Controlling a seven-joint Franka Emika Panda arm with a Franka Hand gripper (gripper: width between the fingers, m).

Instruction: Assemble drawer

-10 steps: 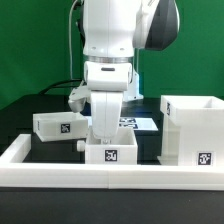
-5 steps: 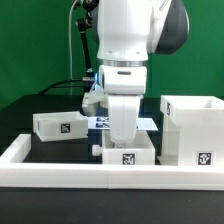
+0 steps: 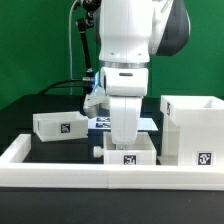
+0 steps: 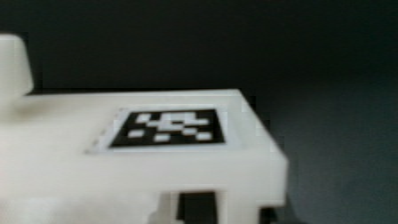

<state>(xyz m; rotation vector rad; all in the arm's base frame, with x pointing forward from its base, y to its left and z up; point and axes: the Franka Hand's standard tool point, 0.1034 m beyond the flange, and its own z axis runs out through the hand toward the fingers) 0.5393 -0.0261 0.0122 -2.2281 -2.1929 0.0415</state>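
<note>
My gripper [image 3: 124, 142] points straight down and is shut on a small white drawer tray [image 3: 128, 155] with a square tag, just behind the front border wall. In the wrist view this tray [image 4: 169, 128] fills the lower left of the picture, tag up; my fingertips are hidden by it. A second small tray [image 3: 60, 126] lies at the exterior view's left. The tall boxy case [image 3: 192, 128] stands at the exterior view's right, open side up, close beside the held tray.
A long low white border wall [image 3: 60, 168] runs along the front and up the left side. The marker board [image 3: 146, 122] lies flat behind the arm. The table top is black.
The gripper and the tray in it have moved toward the exterior view's right, nearer the case, between one second and half a second ago. Since then they have moved slightly further the same way.
</note>
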